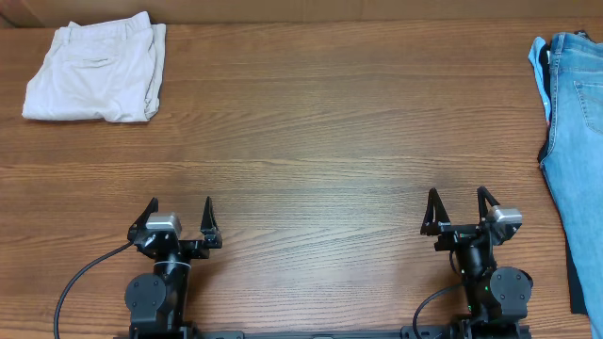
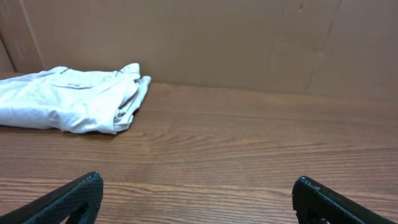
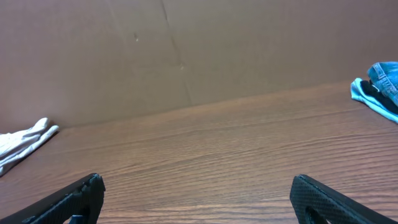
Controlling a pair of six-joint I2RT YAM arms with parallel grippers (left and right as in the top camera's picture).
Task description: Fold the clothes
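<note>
Left pincer point(image 1: 179, 203) wide, empty, at 7 o'clock; shorts point(image 1: 94, 73) bunched at 10 o'clock, well apart. R pincer point(image 1: 457, 194) wide too, at 5. Reckon I reach w/ L, nip one hem corner only, skip jeans point(image 1: 577, 141) at 3

Light beige shorts point(image 1: 94, 72), folded into a compact bundle, welt back pocket facing up, lying flat at far-left corner of wooden table.

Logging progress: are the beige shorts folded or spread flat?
Folded. The beige shorts sit as a compact bundle, stacked layer edges visible along one side in the left wrist view.
</note>
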